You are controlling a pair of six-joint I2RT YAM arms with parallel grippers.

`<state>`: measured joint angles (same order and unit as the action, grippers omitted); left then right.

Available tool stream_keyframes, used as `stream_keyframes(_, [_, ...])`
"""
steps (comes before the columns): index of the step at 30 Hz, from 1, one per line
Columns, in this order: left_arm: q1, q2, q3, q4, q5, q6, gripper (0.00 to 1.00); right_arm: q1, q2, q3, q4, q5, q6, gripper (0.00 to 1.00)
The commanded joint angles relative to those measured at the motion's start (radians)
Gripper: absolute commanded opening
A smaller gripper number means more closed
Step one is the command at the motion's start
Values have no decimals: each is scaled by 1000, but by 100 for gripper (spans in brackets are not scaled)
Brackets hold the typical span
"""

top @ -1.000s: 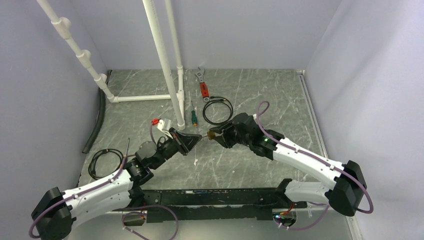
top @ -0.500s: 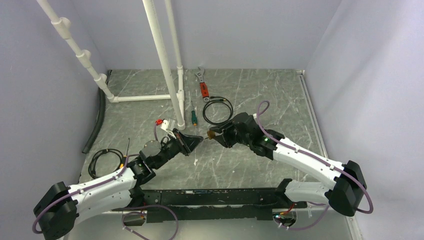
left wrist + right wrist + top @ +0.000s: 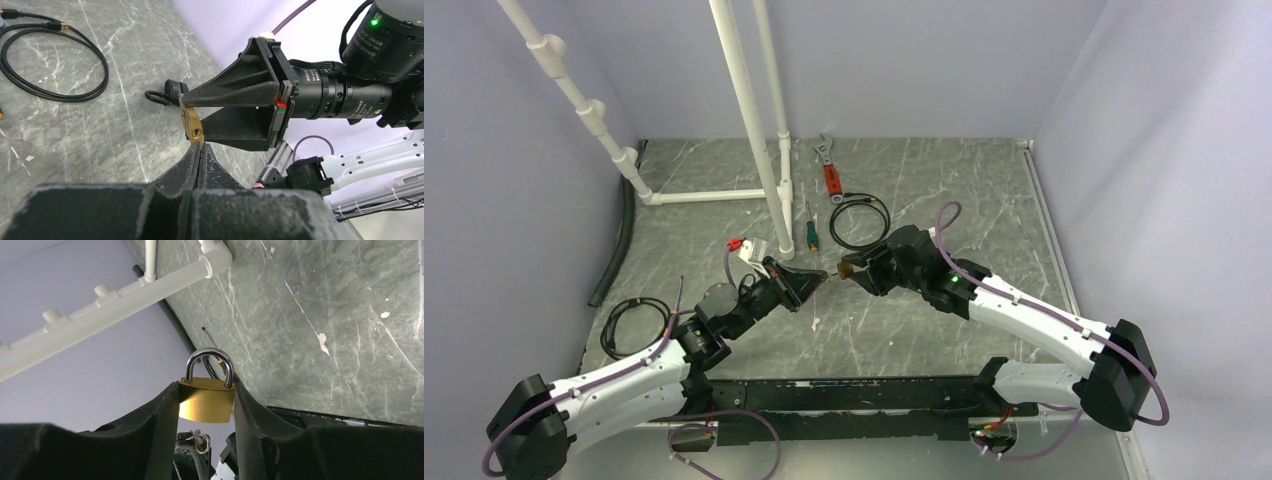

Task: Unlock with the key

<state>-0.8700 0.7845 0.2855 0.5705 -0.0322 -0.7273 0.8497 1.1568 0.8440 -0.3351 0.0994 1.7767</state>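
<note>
Left gripper (image 3: 200, 146): fingers pressed fully together, their tips just short of the bottom face of a brass padlock (image 3: 206, 401), right at its keyhole (image 3: 197, 132). The key shows in the top view as a thin metal piece between those tips and the padlock. In the right wrist view only a small metal ring (image 3: 199, 439) is seen at those tips, just below the padlock.

Right gripper (image 3: 206, 387): partly open and clamped on the padlock's two side faces. The padlock is held clear of the table (image 3: 894, 330), with its steel shackle (image 3: 210, 359) pointing away from the left gripper. In the top view the two grippers meet nose to nose above the middle of the table, the left arm reaching in from 8 o'clock and the right arm from 4 o'clock.

Surroundings, read from the meeting point in the top view:
- A coiled black cable (image 3: 859, 222) lies near at 12 o'clock.
- A red-handled wrench (image 3: 829, 170) lies beyond the cable.
- A green-handled screwdriver (image 3: 811, 232) lies at 11 o'clock, beside the foot of the white pipes (image 3: 744, 110).
- A black hose (image 3: 619, 240) runs along the wall at 9 o'clock.
- A second cable (image 3: 634, 325) lies at 8 o'clock.

In the left wrist view a small dark padlock (image 3: 170, 91) lies on the table at 10 o'clock from the brass one.
</note>
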Motion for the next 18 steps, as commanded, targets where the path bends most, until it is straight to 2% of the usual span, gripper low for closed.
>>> stream_keyframes(1, [-3,-19,16,9,2,0,0,0,-5,29,46,15,5,0])
stream_keyframes(18, [-3,21,19,42,4,5,0,11,16,45,49,-9,8,0])
